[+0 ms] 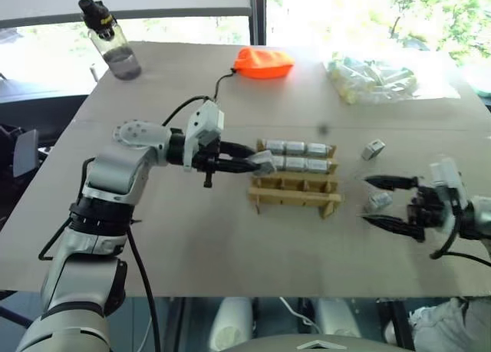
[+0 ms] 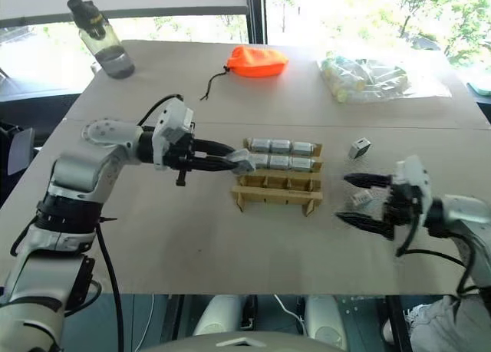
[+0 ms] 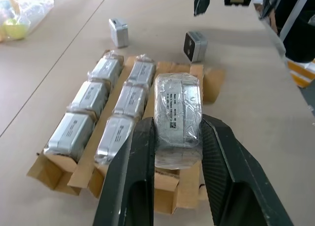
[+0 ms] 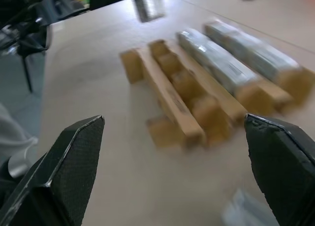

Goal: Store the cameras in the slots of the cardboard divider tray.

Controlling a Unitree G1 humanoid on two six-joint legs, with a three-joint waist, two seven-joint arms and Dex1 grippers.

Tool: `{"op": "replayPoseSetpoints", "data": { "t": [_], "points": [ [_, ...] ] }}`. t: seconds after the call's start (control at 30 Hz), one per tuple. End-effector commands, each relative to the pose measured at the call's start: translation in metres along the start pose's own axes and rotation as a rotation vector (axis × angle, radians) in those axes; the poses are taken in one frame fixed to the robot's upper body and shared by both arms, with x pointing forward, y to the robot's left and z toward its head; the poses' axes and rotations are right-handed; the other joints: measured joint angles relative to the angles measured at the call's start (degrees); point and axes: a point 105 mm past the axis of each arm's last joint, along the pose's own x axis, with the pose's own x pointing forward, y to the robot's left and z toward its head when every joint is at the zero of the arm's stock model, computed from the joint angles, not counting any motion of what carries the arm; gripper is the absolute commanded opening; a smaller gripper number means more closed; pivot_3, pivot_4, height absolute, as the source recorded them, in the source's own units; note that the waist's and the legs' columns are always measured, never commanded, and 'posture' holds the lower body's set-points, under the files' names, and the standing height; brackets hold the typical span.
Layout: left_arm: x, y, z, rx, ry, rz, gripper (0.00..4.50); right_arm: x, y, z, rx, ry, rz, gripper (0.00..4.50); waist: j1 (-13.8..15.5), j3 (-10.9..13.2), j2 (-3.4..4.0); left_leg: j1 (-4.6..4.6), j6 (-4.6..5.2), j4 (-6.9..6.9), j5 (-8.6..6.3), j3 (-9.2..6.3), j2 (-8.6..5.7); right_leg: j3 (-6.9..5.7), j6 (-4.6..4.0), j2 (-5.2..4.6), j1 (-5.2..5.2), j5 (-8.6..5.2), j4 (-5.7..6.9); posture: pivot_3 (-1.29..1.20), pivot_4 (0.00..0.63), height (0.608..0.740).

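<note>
Head views: cardboard divider tray [image 1: 295, 185] at table [image 1: 192, 245] centre, three parallel rows. Far two rows each hold three wrapped cameras [image 1: 295, 147]; near row's slots stand bare.

L gripper [image 1: 261, 163] reaches in from 9 o'clock of tray, fingers clamped on a wrapped camera [image 3: 177, 118], held just over the tray's 9 o'clock end. Wrist view: that camera sits between both black fingers [image 3: 135, 162], its label side up, above the third row beside the filled ones.

R gripper [image 1: 381, 202] lies at 3 o'clock of tray, apart from it, jaws spread wide, nothing gripped. A loose camera [image 1: 377, 201] lies on the table betw. its fingers; contact can't be told. Second loose camera [image 1: 374, 148] rests at abt 2 o'clock of tray, well clear of both grippers.

Far table edge: water bottle [image 1: 110, 40] at 11 o'clock, orange pouch [image 1: 263, 62] w/ black cord at 12, clear bag of pale items [image 1: 372, 77] at 1 o'clock.
</note>
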Motion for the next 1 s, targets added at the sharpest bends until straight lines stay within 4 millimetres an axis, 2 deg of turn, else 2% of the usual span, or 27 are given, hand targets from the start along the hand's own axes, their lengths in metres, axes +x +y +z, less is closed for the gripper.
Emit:
{"op": "replayPoseSetpoints", "data": {
  "t": [0.03, 0.13, 0.27, 0.47, 0.8, 0.87, 1.0],
  "points": [
    [0.002, -0.001, 0.003, 0.047, -0.008, -0.002, 0.75, -0.038, -0.008, 0.0, -0.01, -0.035, -0.079, 4.5, -0.06, 0.0, -0.01, 0.01, 0.01, 0.0, -0.01, 0.0, -0.01, 0.01, 0.01, 0.0, 0.01, 0.0, -0.01, 0.0, 0.15, 0.726],
    [0.005, -0.001, 0.0, 0.051, -0.005, -0.005, 0.75, -0.054, -0.009, -0.01, -0.002, -0.014, -0.088, 4.5, -0.32, 0.0, -0.01, 0.03, 0.01, -0.01, -0.01, 0.0, -0.01, 0.0, 0.01, 0.04, 0.01, 0.0, 0.0, 0.0, 0.15, 0.726],
    [0.008, 0.0, -0.001, 0.051, -0.009, -0.01, 0.75, -0.069, -0.007, -0.016, -0.097, -0.038, -0.049, 4.5, -0.43, 0.0, -0.01, 0.1, 0.0, -0.01, 0.0, 0.03, 0.02, 0.08, 0.0, 0.2, 0.01, 0.0, 0.01, 0.0, 0.15, 0.726],
    [0.01, -0.001, -0.002, 0.069, 0.003, -0.016, 0.75, -0.079, -0.02, -0.018, -0.132, 0.018, -0.065, 4.5, -0.44, 0.0, 0.0, 0.14, -0.01, 0.0, 0.0, 0.1, 0.05, 0.14, 0.0, 0.21, 0.02, 0.01, 0.03, 0.0, 0.15, 0.726],
    [0.016, 0.001, -0.002, 0.081, 0.01, -0.018, 0.75, -0.079, -0.029, -0.013, -0.128, 0.033, -0.046, 4.5, -0.31, 0.0, 0.0, 0.14, -0.02, 0.01, 0.01, 0.14, 0.07, 0.15, 0.0, 0.15, 0.02, 0.01, 0.02, 0.0, 0.15, 0.726],
    [0.016, 0.005, -0.003, 0.083, 0.013, -0.011, 0.75, -0.073, -0.033, -0.019, -0.15, 0.115, -0.019, 4.5, -0.37, 0.0, 0.0, 0.15, -0.01, 0.02, 0.01, 0.17, 0.07, 0.17, 0.0, 0.12, 0.02, 0.01, 0.03, 0.0, 0.15, 0.726],
    [0.017, 0.008, -0.006, 0.08, 0.014, -0.009, 0.75, -0.064, -0.027, -0.014, -0.215, 0.077, 0.029, 4.5, -0.4, 0.0, 0.01, 0.18, -0.01, 0.04, 0.01, 0.19, 0.05, 0.18, 0.02, 0.14, 0.02, 0.02, 0.04, 0.0, 0.15, 0.726]
  ]
}}
